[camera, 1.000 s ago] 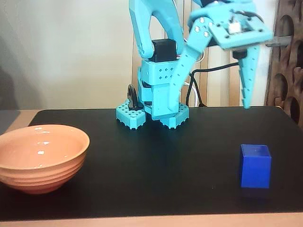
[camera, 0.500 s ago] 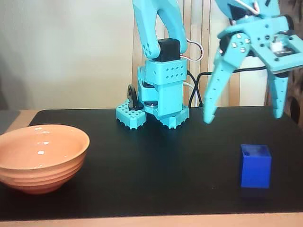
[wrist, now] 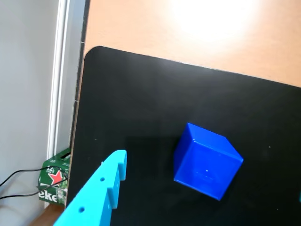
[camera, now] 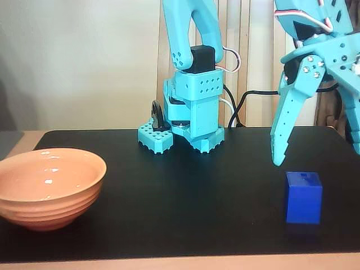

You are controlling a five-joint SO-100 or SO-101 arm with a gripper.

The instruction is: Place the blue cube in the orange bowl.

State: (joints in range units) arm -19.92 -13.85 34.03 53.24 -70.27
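In the fixed view the arm's base sits at the far middle of a black mat [camera: 185, 197] on the tabletop [camera: 169, 263]. The gripper [camera: 318, 154] hangs at the right, above and slightly beyond the cube [camera: 303, 197], not touching it. Its fingers [camera: 280, 135] are spread wide: one points down just left of the cube's top, the other runs off the right edge of the picture. The cube stands on the mat at the near right, upright and free. The bowl [camera: 48, 188] rests at the near left, well apart from the cube, and what shows of its inside is empty apart from glints of light.

In the wrist view the cube [wrist: 207, 160] lies just right of centre on the mat [wrist: 150, 94], turned so a corner points toward the camera. One finger [wrist: 101, 190] reaches in from the lower left, apart from the cube; the other shows at most as a sliver at the right edge. A green box [wrist: 54, 181] sits off the mat at the left.

I judge the step to be the approach before the grasp. The next move calls for lowering the fingers astride the cube, perhaps with a wrist turn to meet flat faces, then closing.
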